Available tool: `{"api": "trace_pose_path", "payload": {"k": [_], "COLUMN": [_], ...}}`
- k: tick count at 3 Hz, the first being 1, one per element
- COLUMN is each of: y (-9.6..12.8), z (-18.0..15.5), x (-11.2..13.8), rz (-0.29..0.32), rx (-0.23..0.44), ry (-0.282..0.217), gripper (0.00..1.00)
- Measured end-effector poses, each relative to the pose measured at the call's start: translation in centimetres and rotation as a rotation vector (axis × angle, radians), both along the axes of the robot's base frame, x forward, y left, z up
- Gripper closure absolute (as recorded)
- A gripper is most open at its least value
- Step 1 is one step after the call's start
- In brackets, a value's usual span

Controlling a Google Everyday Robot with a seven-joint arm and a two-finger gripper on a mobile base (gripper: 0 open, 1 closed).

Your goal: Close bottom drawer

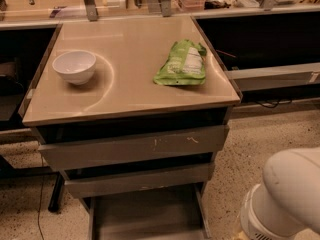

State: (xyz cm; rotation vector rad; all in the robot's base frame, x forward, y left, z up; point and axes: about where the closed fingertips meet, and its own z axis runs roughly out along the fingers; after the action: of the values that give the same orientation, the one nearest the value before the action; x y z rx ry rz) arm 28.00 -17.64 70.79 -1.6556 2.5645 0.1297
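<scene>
The bottom drawer [146, 215] stands pulled out at the foot of the cabinet. Its grey tray floor shows between two side rails, and its front is cut off by the lower edge of the camera view. Above it sit the mid-sized drawer front [140, 180] and the widest drawer front [135, 147] with white scratch marks. A white rounded part of my arm [285, 199] fills the lower right corner, to the right of the open drawer. My gripper itself is just visible at the bottom edge of the view.
A white bowl [74, 66] and a green snack bag [183, 63] lie on the beige cabinet top [125, 91]. Dark counters flank the cabinet on both sides. Speckled floor [250, 149] lies to the right. A cable runs down the floor at the left.
</scene>
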Motion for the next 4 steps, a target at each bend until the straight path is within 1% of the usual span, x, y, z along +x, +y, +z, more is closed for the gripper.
{"api": "trace_pose_path", "payload": {"k": [1,2,3,4], "y": [-0.2,-0.2,0.4,1.4], "z": [-1.9,-1.8,-4.2,-11.2], "x": [-0.1,0.0,-0.6,-2.4], "rz": [-0.05,-0.047,-0.048,-0.064], "rx": [0.007,0.007,0.05,0.083], "ry": [0.004,0.002,0.035,0.124], "gripper": [1.0,1.0,1.0,1.0]}}
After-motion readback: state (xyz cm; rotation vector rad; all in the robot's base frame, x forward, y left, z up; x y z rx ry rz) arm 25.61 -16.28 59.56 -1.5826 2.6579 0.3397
